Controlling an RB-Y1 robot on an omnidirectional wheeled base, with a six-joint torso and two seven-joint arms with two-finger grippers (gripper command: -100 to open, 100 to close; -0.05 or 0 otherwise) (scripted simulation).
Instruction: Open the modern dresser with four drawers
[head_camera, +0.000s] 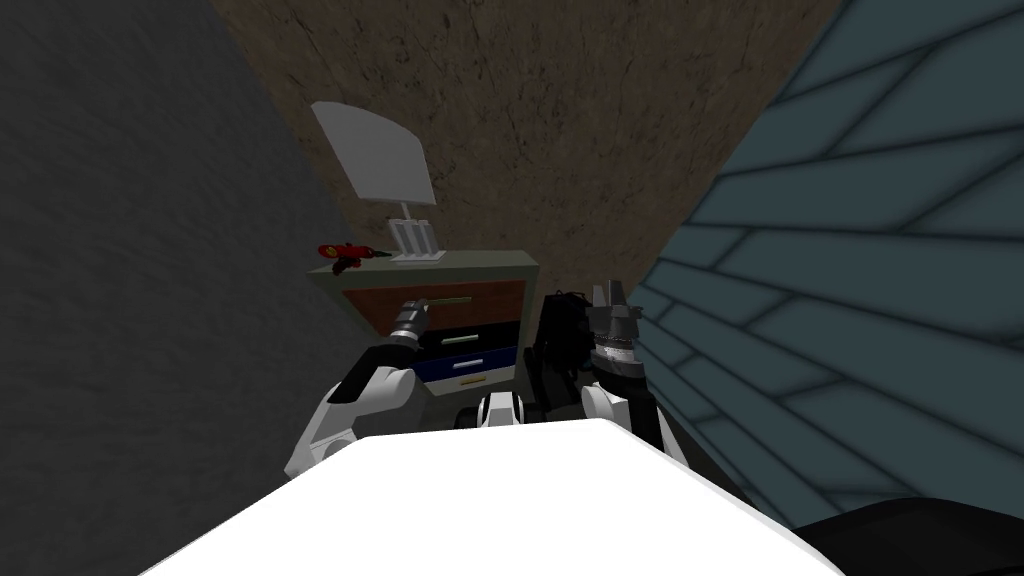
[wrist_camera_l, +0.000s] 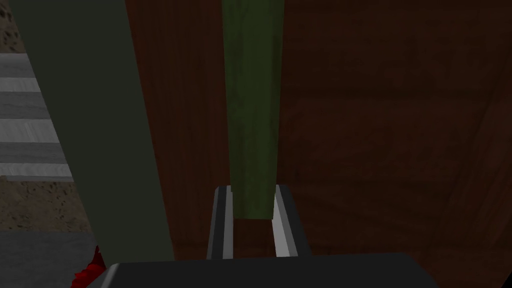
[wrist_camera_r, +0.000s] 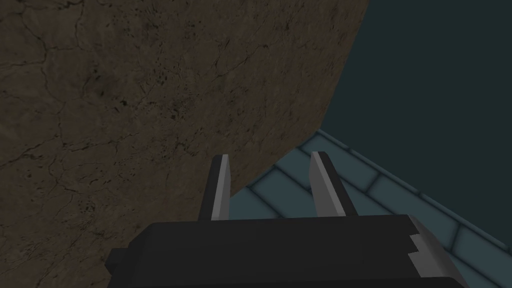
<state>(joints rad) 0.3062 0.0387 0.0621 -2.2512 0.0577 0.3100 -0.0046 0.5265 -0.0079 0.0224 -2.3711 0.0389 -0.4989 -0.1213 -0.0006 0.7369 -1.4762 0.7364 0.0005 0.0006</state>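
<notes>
Since the dresser (head_camera: 495, 262) is tucked against the brown back wall (head_camera: 560, 120) with the grey wall (head_camera: 130, 250) on its left, the head cam gets part of the front: brown top drawer (head_camera: 495, 298), a dark drawer (head_camera: 500, 335) and a blue drawer (head_camera: 495, 362) under it. The left gripper (head_camera: 418, 305) is at the left end of the top drawer's green handle (head_camera: 452, 299). The left wrist cam settles the grip: both fingers (wrist_camera_l: 222, 220) are clamped on the bar's sides. On top, a red thing (head_camera: 345, 252) lies at the left edge beside a white panel on a stand (head_camera: 378, 160). The right gripper (head_camera: 610, 293) hangs off the dresser's right side, fingers spread, holding nothing.
</notes>
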